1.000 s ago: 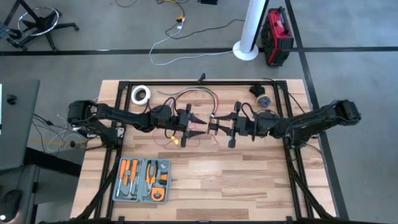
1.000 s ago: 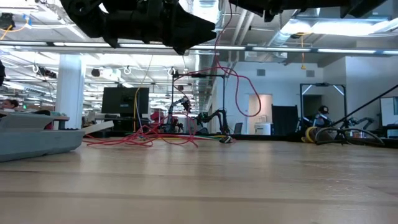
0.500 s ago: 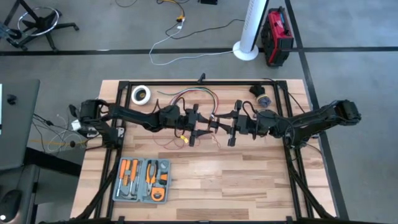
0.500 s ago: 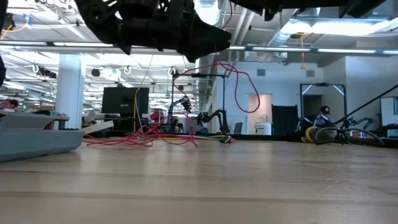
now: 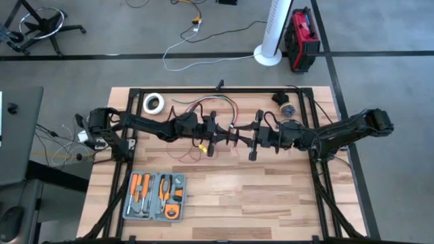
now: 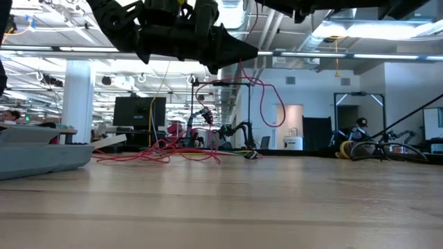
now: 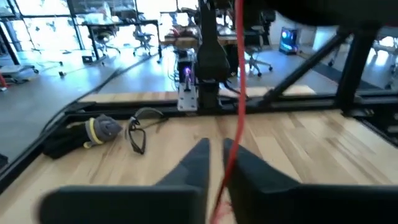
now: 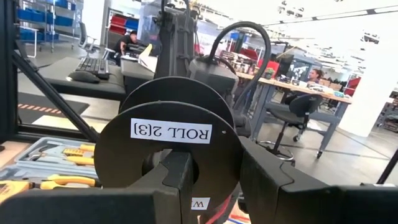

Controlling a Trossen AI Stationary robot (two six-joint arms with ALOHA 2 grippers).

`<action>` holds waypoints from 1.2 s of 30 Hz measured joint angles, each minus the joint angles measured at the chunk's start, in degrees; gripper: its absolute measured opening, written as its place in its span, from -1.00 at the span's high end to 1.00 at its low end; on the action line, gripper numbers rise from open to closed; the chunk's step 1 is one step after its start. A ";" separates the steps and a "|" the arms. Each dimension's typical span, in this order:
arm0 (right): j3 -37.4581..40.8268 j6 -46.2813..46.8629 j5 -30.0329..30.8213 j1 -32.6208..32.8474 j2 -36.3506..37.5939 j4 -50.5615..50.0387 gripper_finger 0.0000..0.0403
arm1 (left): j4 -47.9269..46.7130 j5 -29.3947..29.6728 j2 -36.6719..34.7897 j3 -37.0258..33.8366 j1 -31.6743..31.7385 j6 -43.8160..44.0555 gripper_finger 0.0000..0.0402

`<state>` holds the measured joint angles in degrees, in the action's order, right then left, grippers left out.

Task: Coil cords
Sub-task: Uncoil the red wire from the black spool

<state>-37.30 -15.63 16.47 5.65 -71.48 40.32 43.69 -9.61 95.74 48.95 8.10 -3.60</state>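
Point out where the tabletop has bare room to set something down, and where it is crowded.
The near right part of the table, right of the tool case, is bare wood. The middle and far strip is crowded: the left hand and right hand meet over the red wire, which is piled under and just in front of the left hand, with a tape roll at the far left.

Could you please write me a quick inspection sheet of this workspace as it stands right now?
Surface: light wooden slatted table.
Job's things: thin red wire hangs looped between the grippers; the rest lies tangled on the table.
Clutter: grey tool tray with orange-handled tools; white tape roll; glasses.
Grippers: left gripper around the wire; right gripper holds a black spool.
Cables: white cable on floor.
Surroundings: open office, seated people.
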 joint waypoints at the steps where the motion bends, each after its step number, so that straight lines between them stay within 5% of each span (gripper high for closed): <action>1: 0.00 0.13 0.02 -0.02 0.00 0.00 0.47 | -0.72 -0.28 0.00 0.00 0.00 -0.49 0.91; 9: 0.00 0.71 -1.32 0.02 1.40 -4.67 0.47 | -8.82 -4.92 0.00 -0.04 -0.02 -5.94 0.99; 18: 0.04 4.51 -20.75 0.35 5.52 -14.62 0.47 | -9.77 0.86 -1.04 -0.04 -0.04 -8.66 1.00; 27: 0.04 8.30 -22.11 0.37 7.15 -27.67 0.47 | -16.41 8.60 -8.63 -0.04 -0.02 -12.79 1.00; 36: 0.02 9.93 -22.05 0.35 6.93 -33.96 0.47 | -21.52 8.76 -15.61 -0.04 -1.15 -13.41 1.00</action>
<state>-37.28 -5.71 -5.58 6.00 -64.55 6.35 22.18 -0.85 80.13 48.90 6.95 -17.01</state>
